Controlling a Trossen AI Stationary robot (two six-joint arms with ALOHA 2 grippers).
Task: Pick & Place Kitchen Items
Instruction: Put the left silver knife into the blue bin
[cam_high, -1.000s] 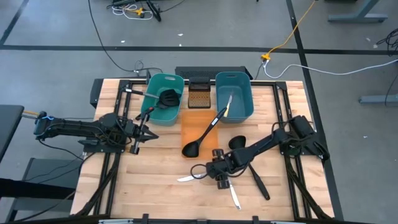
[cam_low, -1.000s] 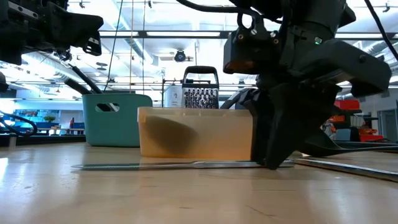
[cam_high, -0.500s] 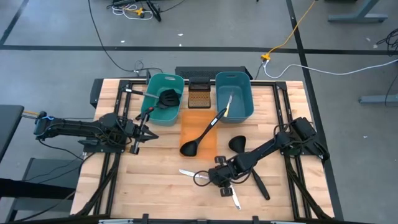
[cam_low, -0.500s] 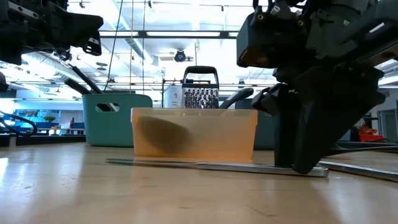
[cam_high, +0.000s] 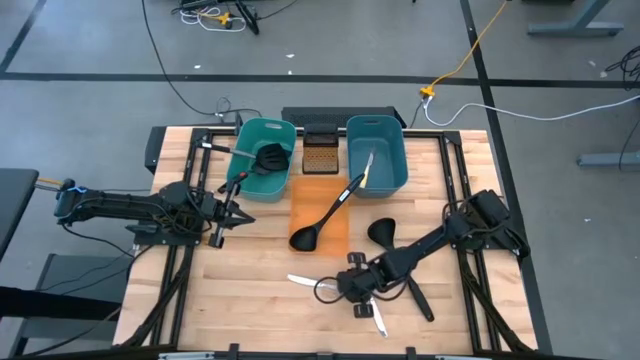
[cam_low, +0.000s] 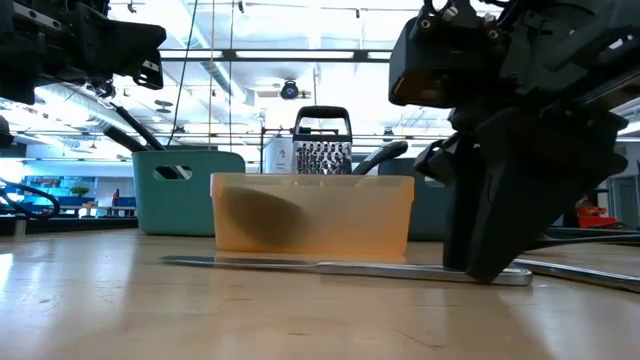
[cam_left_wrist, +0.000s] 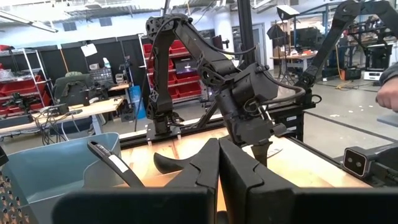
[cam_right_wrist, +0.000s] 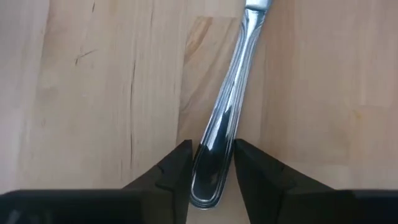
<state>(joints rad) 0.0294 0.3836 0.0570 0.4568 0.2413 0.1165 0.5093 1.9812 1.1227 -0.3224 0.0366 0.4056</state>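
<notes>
A silver table knife (cam_high: 303, 281) lies flat on the wooden table near its front middle; it also shows in the low view (cam_low: 300, 264). My right gripper (cam_high: 338, 287) stands over the knife's handle end, closing on it, and also shows in the low view (cam_low: 488, 268) and the right wrist view (cam_right_wrist: 211, 144). My left gripper (cam_high: 228, 212) hangs shut and empty above the table's left part, beside the left teal tub (cam_high: 262, 185); its closed fingers show in the left wrist view (cam_left_wrist: 217, 180). My right gripper has the knife's handle near its free end (cam_right_wrist: 214, 158) between its two open fingers (cam_right_wrist: 179, 163), one on each long side. The fingers come from above, pointing down. The knife lies flat on the table, its blade pointing toward the table's left.
An orange tub (cam_high: 300, 232) holds a black ladle (cam_high: 325, 215). The left teal tub holds a black spatula (cam_high: 268, 157); the right teal tub (cam_high: 395, 165) holds a knife (cam_high: 368, 165). A grater (cam_high: 320, 155) stands between them. A black ladle (cam_high: 405, 270) and another knife (cam_high: 379, 320) lie beside my right gripper.
My right gripper has moved toward the table's near edge, staying low on the knife's handle. The knife has slid and turned on the table with it, its handle end going nearer while its blade tip swung farther. In the last half second little has moved.
</notes>
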